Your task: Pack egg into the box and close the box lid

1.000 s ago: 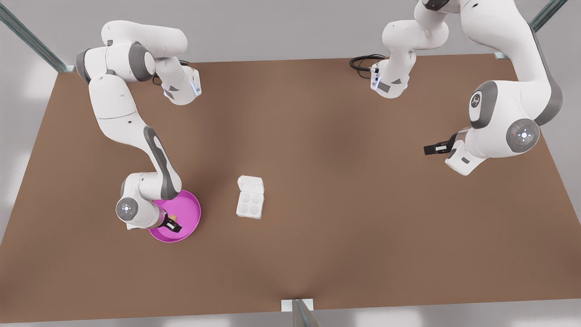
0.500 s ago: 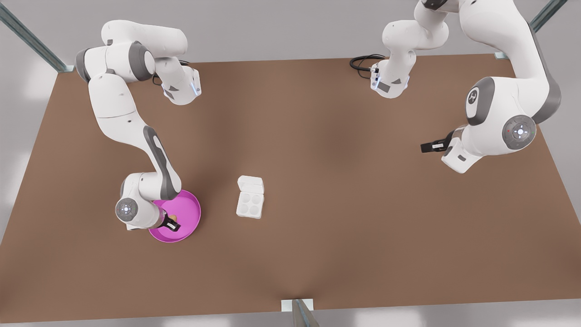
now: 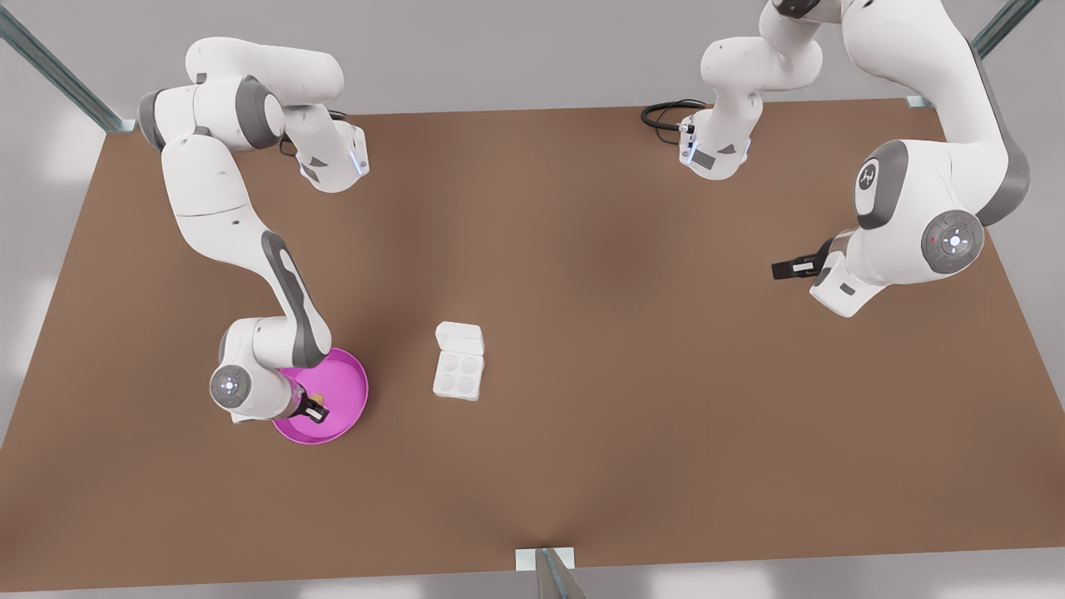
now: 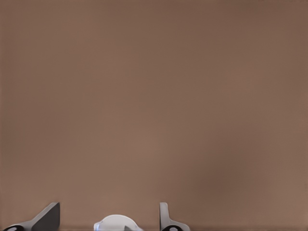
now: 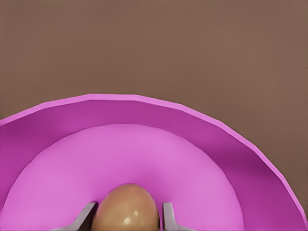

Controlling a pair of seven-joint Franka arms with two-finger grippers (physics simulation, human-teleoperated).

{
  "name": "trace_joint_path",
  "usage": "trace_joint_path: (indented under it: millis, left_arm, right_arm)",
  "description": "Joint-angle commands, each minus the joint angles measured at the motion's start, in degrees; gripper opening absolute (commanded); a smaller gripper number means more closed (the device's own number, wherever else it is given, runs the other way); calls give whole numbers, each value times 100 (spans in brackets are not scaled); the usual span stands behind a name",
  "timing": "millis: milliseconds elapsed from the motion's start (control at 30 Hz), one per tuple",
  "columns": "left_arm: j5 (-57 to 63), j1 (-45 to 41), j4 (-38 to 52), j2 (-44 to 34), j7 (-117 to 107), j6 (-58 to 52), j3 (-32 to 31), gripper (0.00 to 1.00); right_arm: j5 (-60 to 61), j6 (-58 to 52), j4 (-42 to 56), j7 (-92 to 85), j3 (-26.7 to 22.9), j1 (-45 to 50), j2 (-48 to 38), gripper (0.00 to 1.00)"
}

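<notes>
The tan-brown egg (image 5: 126, 208) lies in the pink plate (image 5: 202, 144), and my right gripper (image 5: 126, 217) is shut on it, one finger pressed against each side. In the front view this gripper (image 3: 315, 407) and the egg (image 3: 317, 398) are over the plate (image 3: 354, 391) at the front view's left. The white box (image 3: 457, 377) sits open just right of the plate, its four cups bare and the box lid (image 3: 459, 338) lying flat behind it. My left gripper (image 3: 782, 269) hangs open above bare table far to the front view's right, its fingertips (image 4: 163, 217) wide apart.
The brown table (image 3: 582, 249) stretches wide around the box. A black cable (image 3: 666, 112) coils by the arm base at the back edge. A metal post (image 3: 549, 570) stands at the middle of the near edge.
My left arm has risen slightly and drawn its gripper a little toward the far side. My right gripper has shifted only a trace over the plate, staying on the egg.
</notes>
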Motion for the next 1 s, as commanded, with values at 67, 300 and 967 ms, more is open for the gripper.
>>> trace_joint_path:
  millis: [67,300,967]
  left_arm:
    - [6,-7,-6,-6,-173,-49,-27,100]
    - [164,2,-6,11,-173,-48,-10,100]
    - [156,-7,-6,3,-173,-57,-45,100]
  right_arm:
    - [15,-98,25,-119,3,0,-7,60]
    - [6,-98,25,-128,3,-9,11,57]
    - [41,-318,201,-128,21,-18,90,52]
